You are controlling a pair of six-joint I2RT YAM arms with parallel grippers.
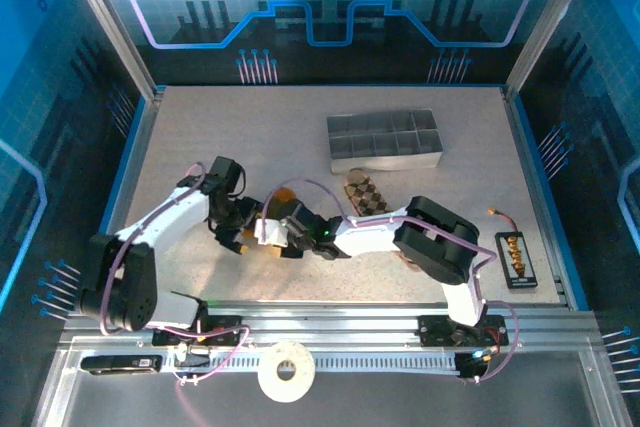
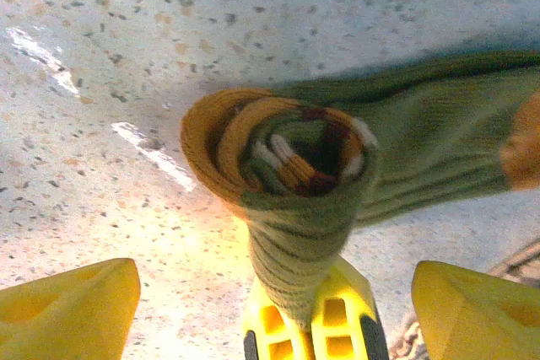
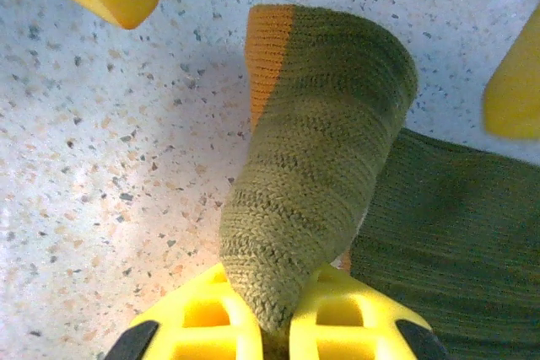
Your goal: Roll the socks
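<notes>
One sock, the olive-green sock (image 2: 287,166), is partly rolled. In the left wrist view its orange end is wound into a tight spiral that sits on the table (image 1: 220,127), between the two arms near the middle of the near half. A flat length of it (image 2: 439,149) trails away from the roll, so we judge this roll unfinished.

Pinching a fold of the same sock is the right gripper (image 3: 270,309), its yellow fingers closed on the knit with nothing else between them. Around the roll stands the left gripper (image 2: 274,280), jaws spread wide, one finger on each side and neither touching the fabric.

Further out, the brown check sock (image 1: 365,194) lies beside the right arm, just in front of the grey tray (image 1: 385,142). It looks flat and unrolled from above, though part is hidden. We reckon the task is under halfway: finish the olive roll, then deal with the brown one.
</notes>
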